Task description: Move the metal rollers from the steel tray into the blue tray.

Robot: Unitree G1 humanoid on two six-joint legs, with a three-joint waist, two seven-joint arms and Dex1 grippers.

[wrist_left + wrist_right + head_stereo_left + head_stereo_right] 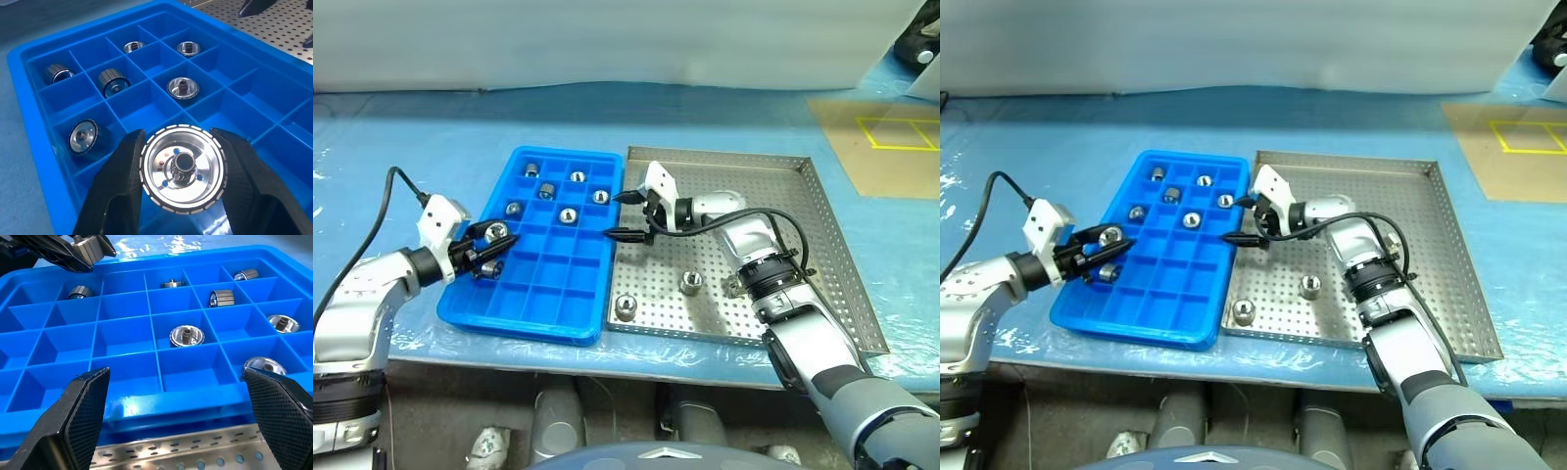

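Blue-sheeted worktop (724, 108): left pincer (487, 247) pinches a shiny ribbed metal roller (183, 169) over the bright blue gridded plastic tray (563, 294); lower into an empty compartment before releasing; right pincer (631, 215) spread

Bright, even light; glare on the blue plastic sheeting (901, 255); nearest wrist-view edges perhaps slightly soft.
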